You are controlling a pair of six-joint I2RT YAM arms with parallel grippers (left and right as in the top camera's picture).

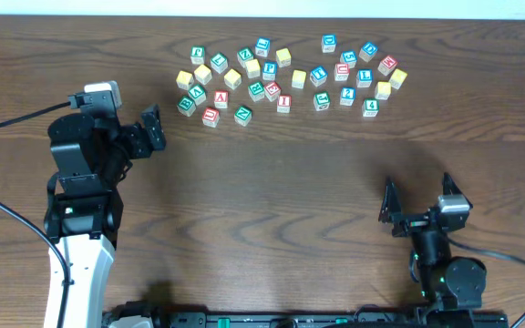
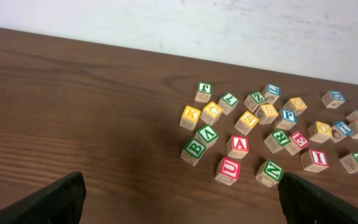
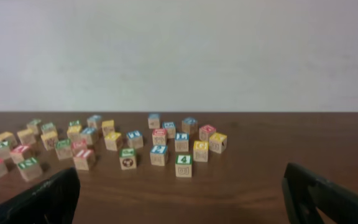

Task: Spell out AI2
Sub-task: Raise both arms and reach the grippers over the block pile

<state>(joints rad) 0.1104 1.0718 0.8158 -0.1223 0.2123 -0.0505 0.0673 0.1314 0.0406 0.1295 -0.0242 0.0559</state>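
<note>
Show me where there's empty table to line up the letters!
The big bare stretch of table in front of the blocks, between left pincer and right pincer. Crowded: the back, where blocks huddle close.

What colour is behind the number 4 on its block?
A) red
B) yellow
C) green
C: the 4 block, at the front of the pile in the right wrist view, has a white 4 on a green face.
</note>
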